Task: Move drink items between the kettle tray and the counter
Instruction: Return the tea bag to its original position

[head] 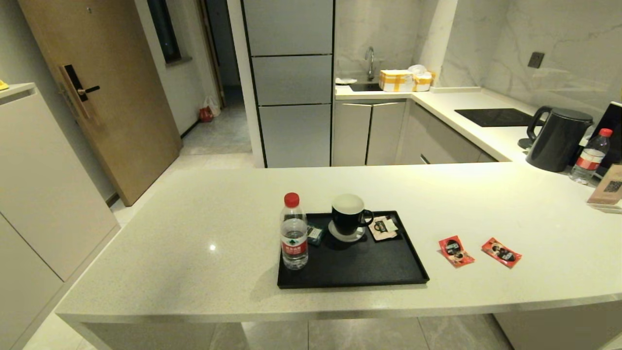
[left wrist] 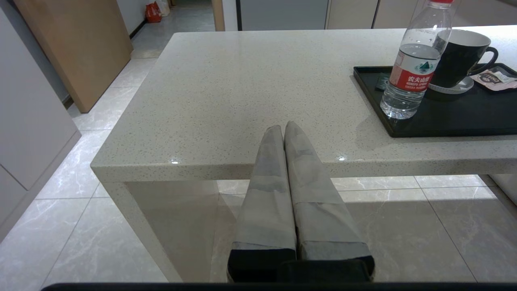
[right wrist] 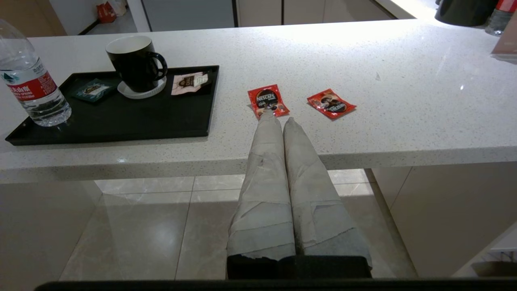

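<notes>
Two red foil sachets lie flat on the cream speckled counter (head: 194,228), to the right of the black kettle tray (head: 359,272): one (head: 456,251) (right wrist: 267,101) closer to the tray, the other (head: 501,252) (right wrist: 331,104) further right. Neither arm shows in the head view. My right gripper (right wrist: 279,118) is shut and empty, held level in front of the counter's near edge and pointing toward the nearer sachet. My left gripper (left wrist: 281,128) is also shut and empty, out in front of the counter's edge, left of the tray (left wrist: 444,121).
On the tray stand a red-capped water bottle (head: 294,231), a black mug (head: 349,215) on a white saucer, a cream sachet (head: 383,227) and a dark teal packet (head: 315,234). A black kettle (head: 558,138), another bottle (head: 590,156) and a hob panel (head: 495,116) sit far right.
</notes>
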Tool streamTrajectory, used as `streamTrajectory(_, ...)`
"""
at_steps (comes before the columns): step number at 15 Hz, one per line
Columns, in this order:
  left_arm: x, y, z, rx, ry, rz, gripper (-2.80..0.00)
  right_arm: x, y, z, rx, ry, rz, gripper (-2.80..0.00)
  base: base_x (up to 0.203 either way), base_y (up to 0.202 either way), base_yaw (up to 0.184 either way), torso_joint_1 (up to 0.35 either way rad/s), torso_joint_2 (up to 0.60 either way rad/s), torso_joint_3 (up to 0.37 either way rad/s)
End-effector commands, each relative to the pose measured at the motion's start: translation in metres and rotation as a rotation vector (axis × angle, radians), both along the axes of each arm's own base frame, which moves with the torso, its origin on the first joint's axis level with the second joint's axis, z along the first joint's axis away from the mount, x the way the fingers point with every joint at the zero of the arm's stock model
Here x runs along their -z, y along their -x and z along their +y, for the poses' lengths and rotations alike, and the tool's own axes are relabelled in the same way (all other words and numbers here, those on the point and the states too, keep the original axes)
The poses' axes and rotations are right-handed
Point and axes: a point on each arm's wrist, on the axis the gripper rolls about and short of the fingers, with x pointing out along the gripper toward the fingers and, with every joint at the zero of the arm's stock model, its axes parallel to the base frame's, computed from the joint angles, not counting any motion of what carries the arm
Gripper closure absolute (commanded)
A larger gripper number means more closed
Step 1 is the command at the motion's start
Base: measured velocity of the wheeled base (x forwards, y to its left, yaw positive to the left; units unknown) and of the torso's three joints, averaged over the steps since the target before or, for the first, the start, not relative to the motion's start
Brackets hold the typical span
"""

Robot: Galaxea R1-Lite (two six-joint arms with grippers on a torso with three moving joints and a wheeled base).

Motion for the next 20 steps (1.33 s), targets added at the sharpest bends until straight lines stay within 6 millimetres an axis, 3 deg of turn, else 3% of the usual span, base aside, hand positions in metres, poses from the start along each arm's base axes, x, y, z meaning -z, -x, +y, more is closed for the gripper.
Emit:
streamTrajectory(1,0.0,0.0,0.0,0.0,0.0,-0.001,0.0,0.0,0.0,0.0,0.001,0.0,0.0,0.0,0.0,0.0,0.0,0.0,0.0,0.0)
streamTrajectory(20,0.0004,-0.0001,0.0,0.0,0.0,0.001,0.0,0.0,0.0,0.0,0.001,0.0,0.0,0.0,0.0,0.0,0.0,0.0,0.0,0.0)
